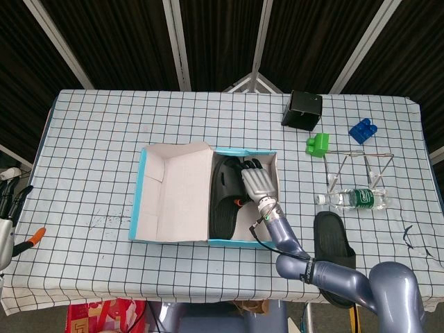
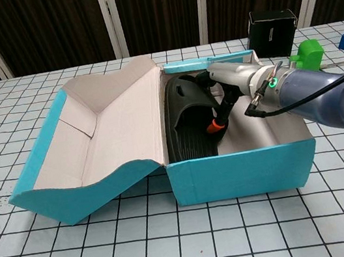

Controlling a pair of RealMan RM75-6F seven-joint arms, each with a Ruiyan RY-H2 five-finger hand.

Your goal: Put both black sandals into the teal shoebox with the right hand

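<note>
Item, first black sandal (image 2: 187,122): inside teal shoebox (image 2: 242,173), my right hand (image 1: 255,182) on it, seemingly pinching its strap; second sandal (image 1: 334,244) right of shoebox, to fetch once I let go.

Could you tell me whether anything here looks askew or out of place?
Mildly: the black sandal in the teal cardboard shoebox lies tilted against the lid-side wall, and the second black sandal sits outside on the table edge.
</note>
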